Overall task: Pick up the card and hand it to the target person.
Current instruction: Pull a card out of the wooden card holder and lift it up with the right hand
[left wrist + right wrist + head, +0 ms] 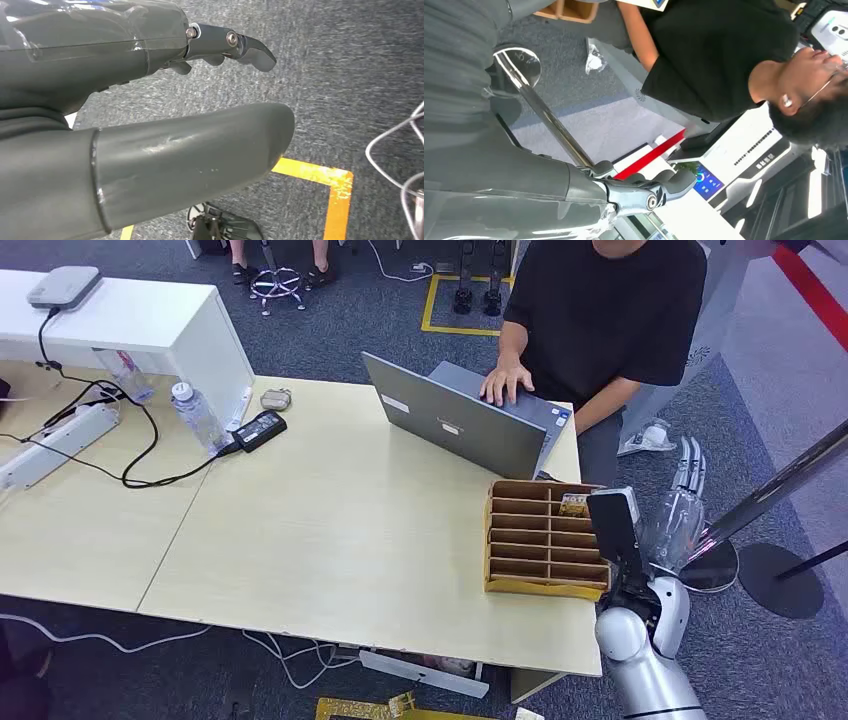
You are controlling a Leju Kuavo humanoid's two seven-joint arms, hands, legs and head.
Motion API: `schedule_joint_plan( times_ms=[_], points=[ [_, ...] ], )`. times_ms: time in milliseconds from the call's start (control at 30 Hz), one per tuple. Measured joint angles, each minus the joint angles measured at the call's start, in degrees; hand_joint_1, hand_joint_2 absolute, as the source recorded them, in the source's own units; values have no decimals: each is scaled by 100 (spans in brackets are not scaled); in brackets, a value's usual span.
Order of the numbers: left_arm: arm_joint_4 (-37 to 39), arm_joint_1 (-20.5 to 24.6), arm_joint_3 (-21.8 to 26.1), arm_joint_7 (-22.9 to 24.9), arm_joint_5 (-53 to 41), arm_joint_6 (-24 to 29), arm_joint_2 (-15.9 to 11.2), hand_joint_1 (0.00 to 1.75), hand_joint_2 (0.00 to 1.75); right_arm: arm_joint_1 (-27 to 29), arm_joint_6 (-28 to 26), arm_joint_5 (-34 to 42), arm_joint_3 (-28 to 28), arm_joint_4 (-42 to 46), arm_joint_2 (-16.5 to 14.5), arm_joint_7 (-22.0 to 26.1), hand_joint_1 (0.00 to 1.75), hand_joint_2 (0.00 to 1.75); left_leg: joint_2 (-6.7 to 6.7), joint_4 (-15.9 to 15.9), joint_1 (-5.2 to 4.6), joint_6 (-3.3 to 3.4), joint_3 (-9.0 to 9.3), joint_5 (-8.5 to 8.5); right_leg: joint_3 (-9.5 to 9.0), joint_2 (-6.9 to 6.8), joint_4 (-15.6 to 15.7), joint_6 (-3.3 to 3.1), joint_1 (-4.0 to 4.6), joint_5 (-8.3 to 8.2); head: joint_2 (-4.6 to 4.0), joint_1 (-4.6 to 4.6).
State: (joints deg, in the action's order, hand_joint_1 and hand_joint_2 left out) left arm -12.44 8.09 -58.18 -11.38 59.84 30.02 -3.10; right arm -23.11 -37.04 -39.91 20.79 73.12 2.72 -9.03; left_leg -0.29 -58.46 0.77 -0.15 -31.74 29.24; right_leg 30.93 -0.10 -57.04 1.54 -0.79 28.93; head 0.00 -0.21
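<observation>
Right hand is raised just off the table's right edge, beside the wooden divided tray; fingers straight and slightly apart, holding nothing. In the right wrist view the fingertips curl loosely around air.

Left hand hangs over grey carpet with yellow floor tape; thumb and fingers apart, nothing held.

The tray sits at the table's right edge, near the front right corner. The card looks to be the small yellowish item in an upper right compartment (too small to be sure).

Judgement: light, thin, stiff, probably slick. Pinch the exposed top edge between thumb and a finger, then lift straight out; the dividers leave little room.

Beyond the tray: open laptop, then the person in a black T-shirt at the table's far right corner, one hand on the keyboard.
</observation>
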Motion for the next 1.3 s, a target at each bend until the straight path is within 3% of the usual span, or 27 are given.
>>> schedule_joint_plan(
  times_ms=[267, 567, 800, 1133, 1300],
  points=[
    [0, -2, 0, -104, 72, -65, -109, 0, 0, -539, 485, 53, 775, -414, 358, -325, 0, 175, -1, 0, 0, 0, -2, 0, 0, -3, 0, 0, 0, 0, 0, 1],
    [0, -2, -2, -126, 84, -62, -148, 0, 0, -758, 732, 124, 1293, -752, 589, -415, 0, 175, -1, 0, 0, 0, -2, 0, 0, -3, 0, 0, 0, 0, 0, 1],
    [0, -4, -7, -117, 120, 15, -150, 0, 0, -790, 1032, 301, 1629, -876, 741, -591, 0, 175, -1, -1, 0, 0, -2, 0, 1, -2, 0, 0, 0, 0, 0, 1],
    [0, -7, -47, 21, 104, 318, -118, 0, 0, -679, 1045, 61, 1902, -643, 1073, -1258, 5, 175, -1, -2, -1, 0, -1, 0, 1, -1, 2, 0, -1, 0, 0, 1],
    [0, -9, -112, 56, 59, 518, -9, 0, 0, -576, 1076, -20, 1986, -509, 1209, -1357, 23, 175, -1, -3, -1, 0, -1, 0, 1, -1, 2, 0, -1, 0, 0, 0]
  ],
)
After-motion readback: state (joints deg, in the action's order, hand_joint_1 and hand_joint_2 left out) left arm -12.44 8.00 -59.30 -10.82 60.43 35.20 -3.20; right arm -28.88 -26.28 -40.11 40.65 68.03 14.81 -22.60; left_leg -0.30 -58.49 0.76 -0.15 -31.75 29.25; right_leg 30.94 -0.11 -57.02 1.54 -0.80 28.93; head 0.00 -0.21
